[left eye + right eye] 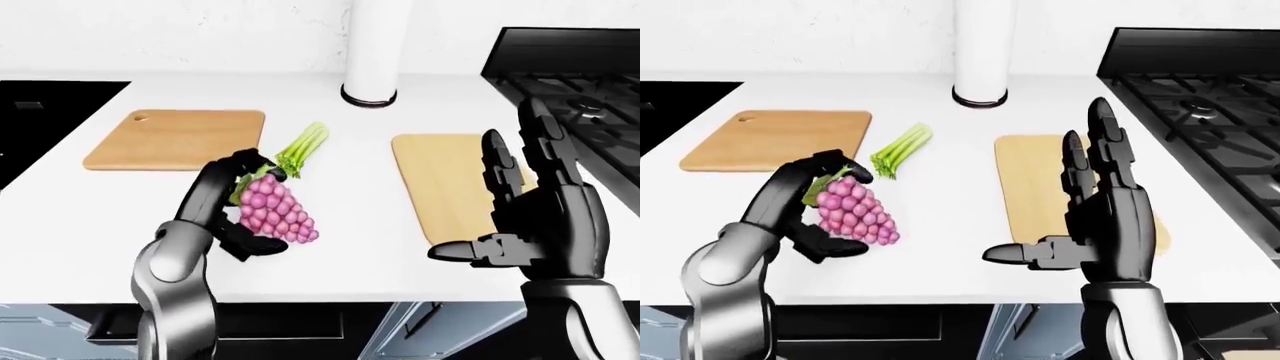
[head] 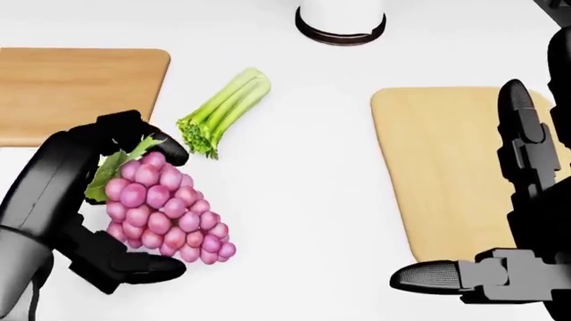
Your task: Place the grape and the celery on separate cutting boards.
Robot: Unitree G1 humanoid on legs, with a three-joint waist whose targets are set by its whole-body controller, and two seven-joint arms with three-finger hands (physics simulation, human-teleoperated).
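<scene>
Nearest the cameras, two dark three-finger hands over a white counter.

Left hand: curled round the grape bunch. Upper fingers hook over the leafy top of the bunch, thumb sits under its lower edge. Grapes pink-purple, green leaf pressed against the palm side. Cannot tell whether the bunch touches the counter or is lifted off it.

Right hand: spread wide, fingers pointing up, thumb stuck out toward the left hand. Nothing in it. It stands over the near part of the right cutting board, a pale wooden slab that runs away from the hand toward the wall.

Just past the left hand's upper fingers: celery, lying on the counter, leafy cut end nearest the grape bunch, stalks angled away up and right in the head view. Close to the bunch; contact not clear.

Beyond the left hand and to its outer side: left cutting board, darker wood, bare. Well apart from the right board, with the celery between them.

Farther still, between the two hands' lines: a white cylinder with a dark base ring, standing near the wall. Past the right hand's outer side: black stove with grates.
</scene>
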